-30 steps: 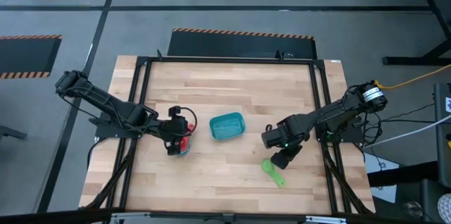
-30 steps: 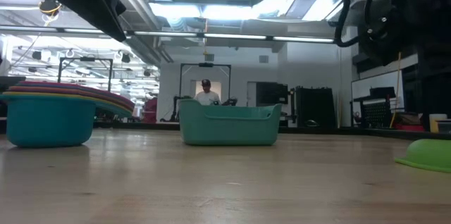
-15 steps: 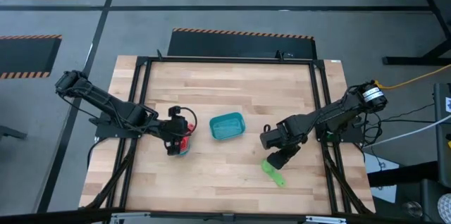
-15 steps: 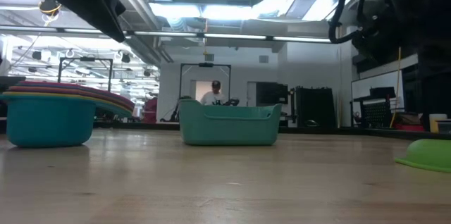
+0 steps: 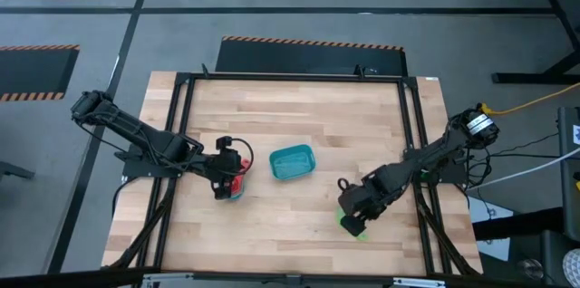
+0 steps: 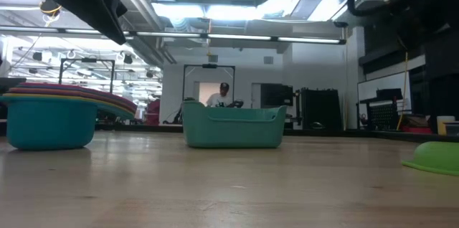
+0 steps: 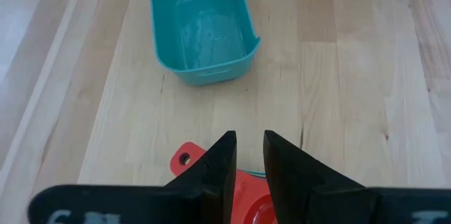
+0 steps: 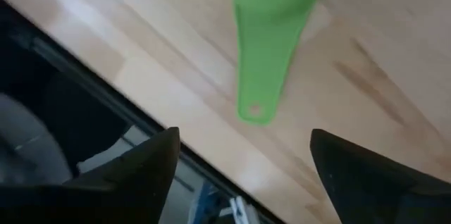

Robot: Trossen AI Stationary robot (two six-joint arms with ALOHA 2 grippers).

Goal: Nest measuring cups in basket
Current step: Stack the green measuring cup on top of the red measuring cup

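A stack of nested measuring cups (image 5: 237,186) stands left of the table's middle, a red cup (image 7: 192,155) on top and a light blue one (image 6: 50,124) at the bottom. My left gripper (image 7: 246,160) hovers above it with a narrow gap between its fingers, touching nothing. The teal basket (image 5: 292,162) stands empty near the middle, seen also in the left wrist view (image 7: 201,30). A green cup (image 5: 355,229) lies near the front right. My right gripper (image 8: 257,175) is open wide just above the green cup's handle (image 8: 257,76), one finger on either side.
A black frame (image 5: 412,143) runs along the table's edges. Bare wood lies between the stack, the basket (image 6: 233,131) and the green cup (image 6: 434,158). A person stands far off in the room behind the basket.
My right gripper has gone toward the table's near edge and over the green cup, its fingers spreading wide. The green cup, the stack and the basket have stayed where they were.
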